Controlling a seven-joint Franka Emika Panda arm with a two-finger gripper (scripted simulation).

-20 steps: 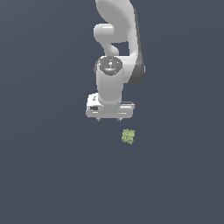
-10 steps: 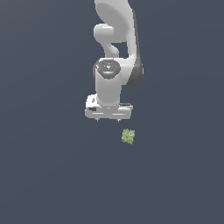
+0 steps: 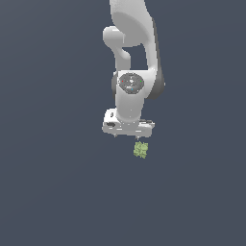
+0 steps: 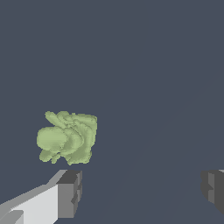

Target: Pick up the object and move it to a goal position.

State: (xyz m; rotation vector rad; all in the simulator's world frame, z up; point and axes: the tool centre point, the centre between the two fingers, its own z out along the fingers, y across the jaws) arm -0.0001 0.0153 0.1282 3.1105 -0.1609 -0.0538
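The object is a small light-green lumpy block lying on the dark grey floor, just below the white hand in the exterior view. In the wrist view the object sits just beyond one grey fingertip, outside the gap between the fingers. My gripper is open, its fingers spread wide with nothing between them. In the exterior view the gripper hangs under the white arm, slightly toward the exterior view's left of the object, and its fingertips are barely visible.
The plain dark grey floor fills the scene all around. The white arm rises behind the hand toward the top of the exterior view.
The hand has moved down and toward the exterior view's right, closer to the object. The object has not moved.
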